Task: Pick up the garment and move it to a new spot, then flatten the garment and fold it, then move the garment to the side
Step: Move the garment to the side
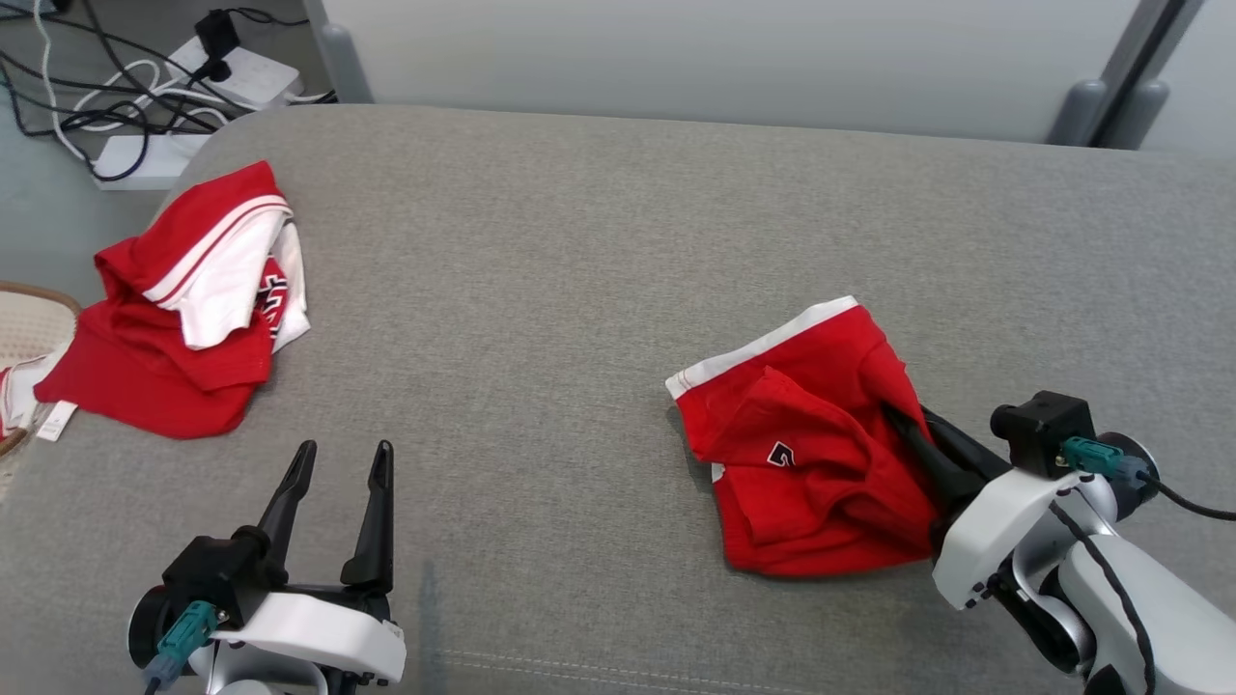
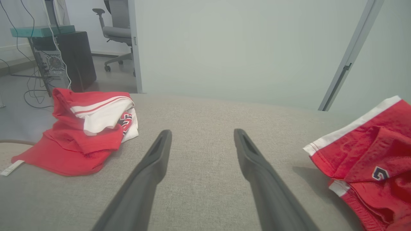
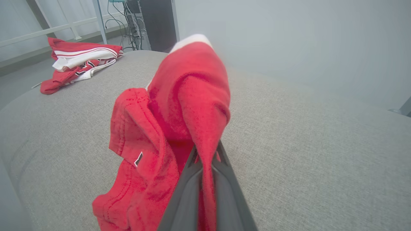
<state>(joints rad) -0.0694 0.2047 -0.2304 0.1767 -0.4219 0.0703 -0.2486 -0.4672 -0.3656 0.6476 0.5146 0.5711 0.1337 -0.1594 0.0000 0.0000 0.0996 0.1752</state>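
The garment (image 1: 801,434) is a crumpled red piece with a white band and a small dark badge, lying on the right of the grey padded surface (image 1: 579,241). My right gripper (image 1: 903,425) reaches into its right edge, and the right wrist view shows the fingers (image 3: 186,192) pinched together on a raised fold of the garment (image 3: 179,106). My left gripper (image 1: 346,452) hovers open near the front left, nothing between its fingers (image 2: 151,166). The left wrist view has the garment (image 2: 369,150) at its right edge, well apart from that gripper (image 2: 202,133).
A second pile of red and white clothes (image 1: 183,319) lies at the left edge of the surface, partly overhanging it. Beside it is a woven basket rim (image 1: 29,309). Cables and power strips (image 1: 174,87) lie on the floor at the far left. A pale wall runs behind.
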